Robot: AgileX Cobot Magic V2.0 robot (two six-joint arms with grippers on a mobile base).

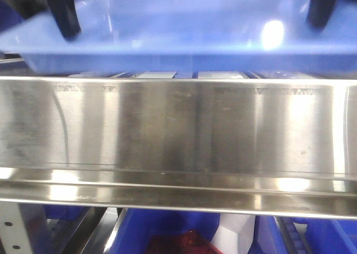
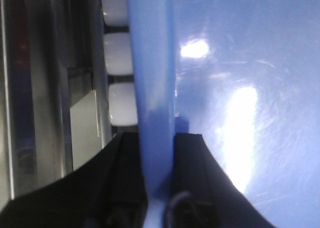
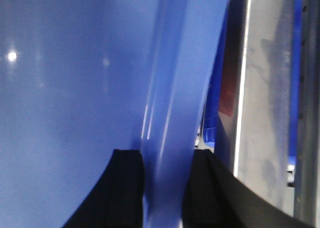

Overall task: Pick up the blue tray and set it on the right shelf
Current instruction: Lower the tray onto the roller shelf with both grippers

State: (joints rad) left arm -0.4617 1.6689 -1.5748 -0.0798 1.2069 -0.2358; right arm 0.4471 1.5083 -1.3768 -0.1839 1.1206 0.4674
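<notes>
The blue tray point(image 1: 178, 33) hangs just above the front edge of the right shelf point(image 1: 178, 131), its long side running along that edge (the shelf bed lies ahead and slightly lower). The left gripper point(image 2: 159, 180) and right gripper point(image 3: 162, 188) each pinch its rim, one toward each end, equally near.

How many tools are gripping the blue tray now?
2. The left tool clamps the rim of the blue tray near its left end; the right tool clamps the rim near its right end. No other tool is visible.
</notes>
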